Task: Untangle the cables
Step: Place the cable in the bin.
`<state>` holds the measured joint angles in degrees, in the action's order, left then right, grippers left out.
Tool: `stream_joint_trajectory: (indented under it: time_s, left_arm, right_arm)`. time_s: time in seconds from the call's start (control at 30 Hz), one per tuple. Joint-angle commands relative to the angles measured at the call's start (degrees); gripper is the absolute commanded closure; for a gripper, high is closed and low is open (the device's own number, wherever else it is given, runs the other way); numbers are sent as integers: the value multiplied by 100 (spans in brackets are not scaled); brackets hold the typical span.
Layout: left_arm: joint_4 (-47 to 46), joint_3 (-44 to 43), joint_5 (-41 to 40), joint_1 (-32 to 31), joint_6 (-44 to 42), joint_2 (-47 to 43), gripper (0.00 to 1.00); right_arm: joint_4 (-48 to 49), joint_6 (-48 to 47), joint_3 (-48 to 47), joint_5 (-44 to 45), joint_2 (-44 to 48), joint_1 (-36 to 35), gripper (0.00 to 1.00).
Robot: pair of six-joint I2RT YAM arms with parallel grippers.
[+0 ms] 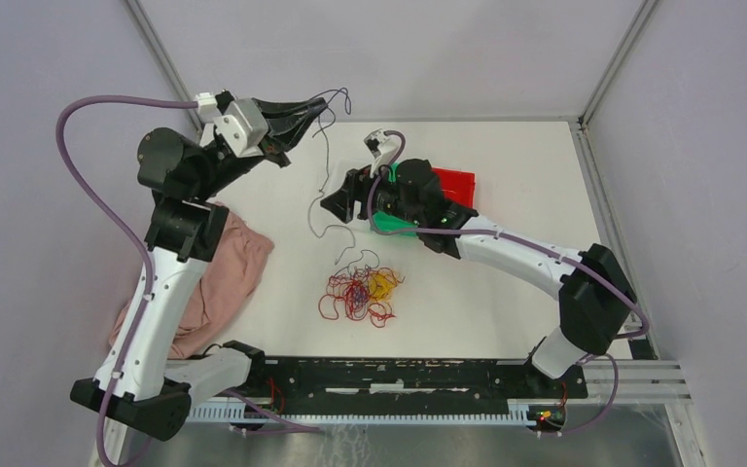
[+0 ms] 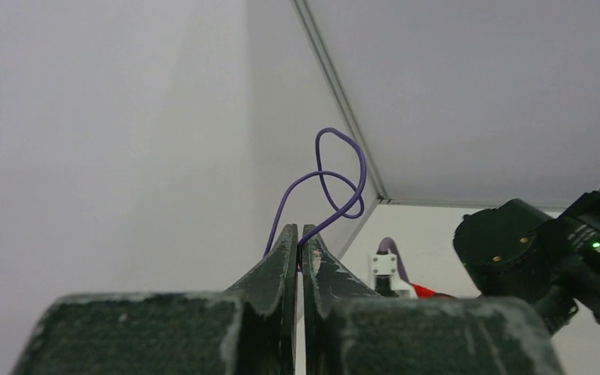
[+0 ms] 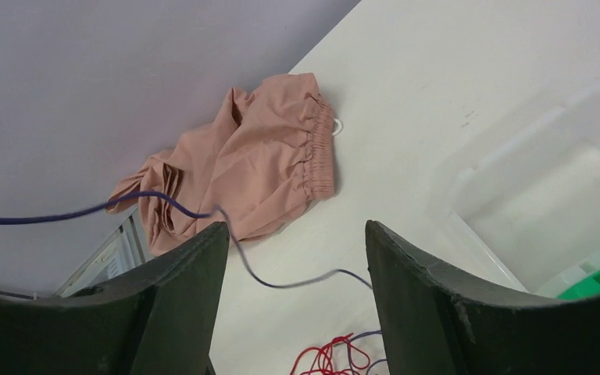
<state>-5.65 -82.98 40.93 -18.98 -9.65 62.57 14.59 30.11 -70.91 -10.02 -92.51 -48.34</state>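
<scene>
A tangle of thin red, yellow and dark blue cables point(image 1: 362, 289) lies on the white table in the top view. My left gripper point(image 1: 317, 106) is raised at the back left and shut on one dark blue cable point(image 1: 323, 161); its end loops above the fingertips point(image 2: 337, 181), and the rest hangs down to the table. My right gripper point(image 1: 334, 206) is open and empty, just right of the hanging strand's lower end. In the right wrist view the blue strand point(image 3: 281, 283) crosses between the open fingers point(image 3: 191, 262), with red loops point(image 3: 336, 361) below.
A pink cloth point(image 1: 226, 282) lies at the table's left edge and also shows in the right wrist view point(image 3: 258, 168). A red box point(image 1: 455, 184) and a green object point(image 1: 394, 223) sit under the right arm. A clear bin point(image 3: 547, 187) is just left of the green object.
</scene>
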Motion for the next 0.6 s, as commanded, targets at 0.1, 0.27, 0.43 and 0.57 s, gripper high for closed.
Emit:
stream_joint_trajectory:
  time_s: [0.1,0.27,0.43,0.57]
  left_arm:
    - [-549,122,-820,6,-1043,148,97]
    - [-780,-32,-736,1,-883,479,97]
    - [-1071,-217,-858,0,-959,908,97]
    - [-1072,-607,-1009,2,-1053,1316,97]
  right_arm:
    - [255,145,316,4,367,246,30]
    - [74,196,515,297,569,544,29]
    - [-201,230,692,719,847,881,26]
    - [-676,118,721,1219,1019,1001,22]
